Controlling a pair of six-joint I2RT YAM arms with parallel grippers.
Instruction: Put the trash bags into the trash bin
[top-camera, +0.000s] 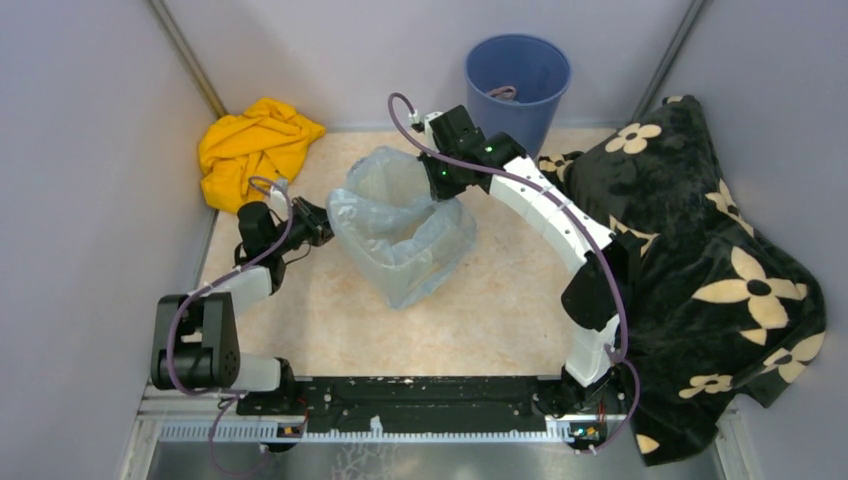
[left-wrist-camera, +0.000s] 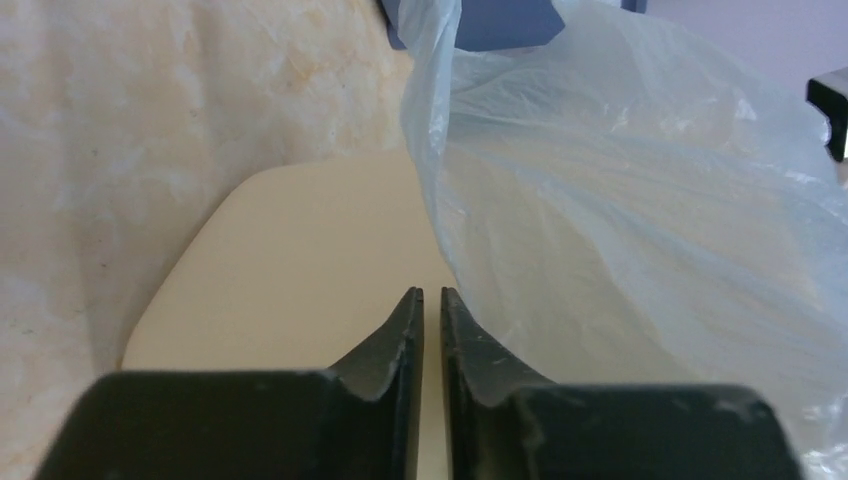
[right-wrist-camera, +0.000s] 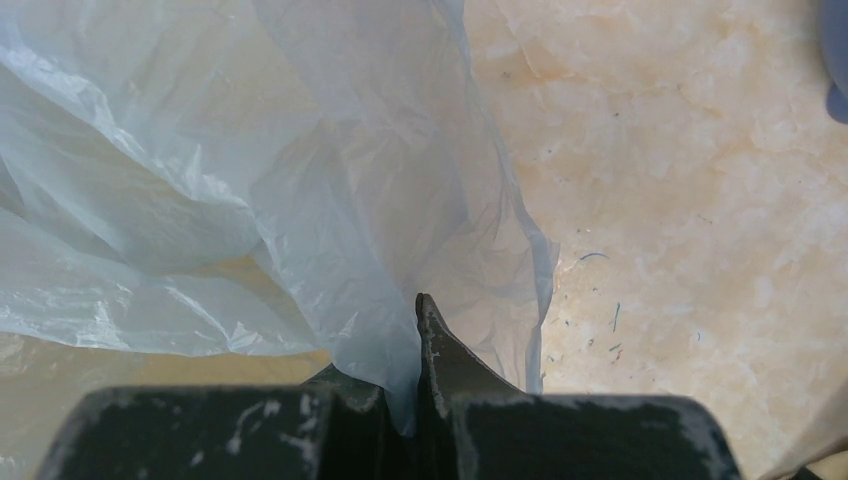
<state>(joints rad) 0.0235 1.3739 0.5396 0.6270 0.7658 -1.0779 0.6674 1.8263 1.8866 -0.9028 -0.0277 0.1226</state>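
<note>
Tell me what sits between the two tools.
The bag, spread open between the left tool and the right tool; the top view shows it.

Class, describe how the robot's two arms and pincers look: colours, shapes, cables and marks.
Both the left arm and right arm have white curved shells with black joints and bases. A purple cable loops along each. Small green lights glow near the right wrist. The left pincer and right pincer have black tapering fingers, scuffed whitish.
</note>
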